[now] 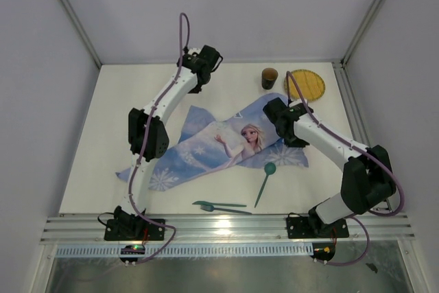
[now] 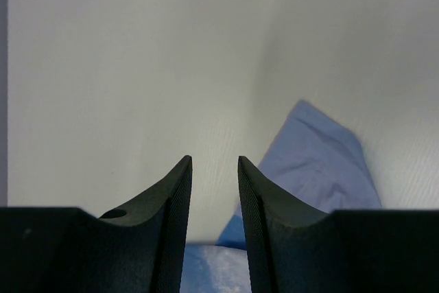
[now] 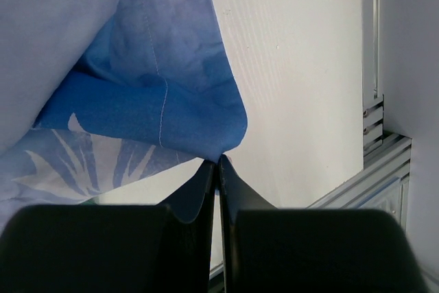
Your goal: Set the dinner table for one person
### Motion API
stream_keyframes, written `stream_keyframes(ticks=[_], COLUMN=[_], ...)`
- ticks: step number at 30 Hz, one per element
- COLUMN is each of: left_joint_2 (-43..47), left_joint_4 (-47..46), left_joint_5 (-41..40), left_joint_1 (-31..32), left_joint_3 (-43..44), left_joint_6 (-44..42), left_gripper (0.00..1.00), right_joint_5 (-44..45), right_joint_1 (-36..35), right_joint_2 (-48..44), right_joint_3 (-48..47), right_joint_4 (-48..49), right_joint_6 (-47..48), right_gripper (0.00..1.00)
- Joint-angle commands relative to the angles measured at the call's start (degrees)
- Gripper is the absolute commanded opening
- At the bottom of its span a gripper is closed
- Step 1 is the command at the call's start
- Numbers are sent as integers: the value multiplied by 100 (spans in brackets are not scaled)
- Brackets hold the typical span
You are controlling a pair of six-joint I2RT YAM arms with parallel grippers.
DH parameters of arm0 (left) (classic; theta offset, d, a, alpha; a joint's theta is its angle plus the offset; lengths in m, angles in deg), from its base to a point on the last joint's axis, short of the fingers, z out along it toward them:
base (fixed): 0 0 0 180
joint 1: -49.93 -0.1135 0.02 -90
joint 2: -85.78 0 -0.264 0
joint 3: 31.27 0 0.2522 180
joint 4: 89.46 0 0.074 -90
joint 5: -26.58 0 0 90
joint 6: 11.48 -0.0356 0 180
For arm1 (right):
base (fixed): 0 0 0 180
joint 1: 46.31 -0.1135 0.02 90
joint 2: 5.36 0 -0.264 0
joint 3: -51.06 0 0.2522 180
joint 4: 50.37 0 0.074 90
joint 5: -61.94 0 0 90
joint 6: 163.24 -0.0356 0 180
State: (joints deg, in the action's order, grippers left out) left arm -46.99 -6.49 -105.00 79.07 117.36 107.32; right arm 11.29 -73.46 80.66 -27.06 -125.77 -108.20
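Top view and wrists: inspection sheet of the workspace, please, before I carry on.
Surface: dinner table, white, matte.
Job's things: blue cloth rumpled mid-table; cup and plate at far right; spoon and fork near front edge.
Clutter: nothing seen.
Grippers: left gripper open, empty; right gripper shut on cloth corner.
Cables: purple cables run along both arms.
Surroundings: aluminium rails, white walls.

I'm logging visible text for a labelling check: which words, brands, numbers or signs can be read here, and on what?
No text can be read in any view.
The blue cloth: a printed figure and snowflakes; any lettering is too small to tell.
The brown cup and yellow plate: no markings show.
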Motion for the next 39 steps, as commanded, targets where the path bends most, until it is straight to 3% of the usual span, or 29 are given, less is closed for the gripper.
stream_keyframes(ticks=[1,9,16,22,24,26,29,39], left_joint_2=[58,-276,-600,-750,-759,-768,-812,-786], left_joint_4=[-232,-724,-795,-734,-725,-716,-620,136], left_joint_5=[800,2399,2287,2163,2093,2005,1690,-1579], left_joint_1=[100,732,1356,1410,1410,1410,1410,927], left_joint_3=[-407,-926,-893,-830,-831,-813,-664,514], left_joint_6=[196,126,38,21,-6,-23,-128,-480], left_gripper=[35,35,36,35,28,1,0,0], right_joint_5=[-182,-147,-226,-261,-262,-279,-305,-68], right_joint_1=[-18,-18,-18,-18,-18,-18,-18,-9], right_joint_2=[11,108,293,389,407,451,504,539], right_joint_3=[81,143,143,99,99,90,90,327], right_joint_4=[284,373,522,627,663,680,715,803], right_joint_6=[51,156,200,305,341,349,367,367], right_gripper=[7,7,7,7,7,7,7,7])
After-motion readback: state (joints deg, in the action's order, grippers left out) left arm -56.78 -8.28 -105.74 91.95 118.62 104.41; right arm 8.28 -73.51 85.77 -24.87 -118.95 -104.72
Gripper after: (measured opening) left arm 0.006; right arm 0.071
